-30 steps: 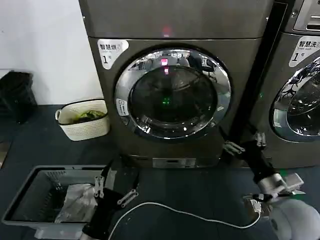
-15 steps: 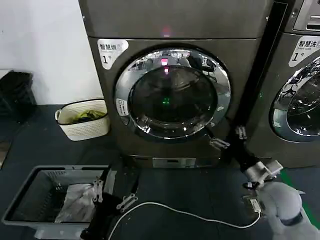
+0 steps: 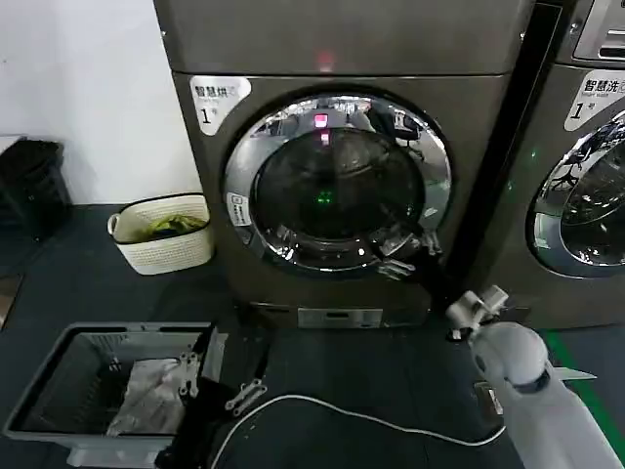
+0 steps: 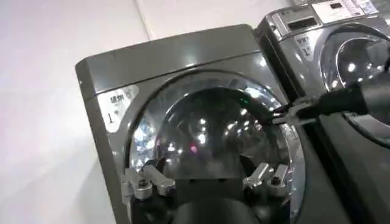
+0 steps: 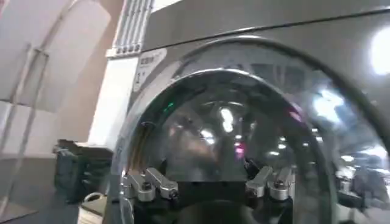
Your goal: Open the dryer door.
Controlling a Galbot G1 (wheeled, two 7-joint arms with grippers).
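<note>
Dark floor [image 3: 391, 381]: a dryer, a washer, two baskets; right gripper [image 3: 402, 256] jaws wide at dryer door [image 3: 337, 183]; left gripper [image 3: 217, 383] jaws wide.

Dryer door [image 3: 337, 184] at centre; right claw [image 3: 405, 254] at its lower right rim; basket [image 3: 164, 233] on the floor left; left claw [image 3: 220, 383] below, low.

The right gripper [image 3: 402, 256], fingers spread, sits at the chrome ring of the closed dryer door [image 3: 337, 183], about five o'clock on its rim. The left gripper [image 3: 217, 383] hangs low beside a grey basket [image 3: 59, 386] on the floor.
</note>
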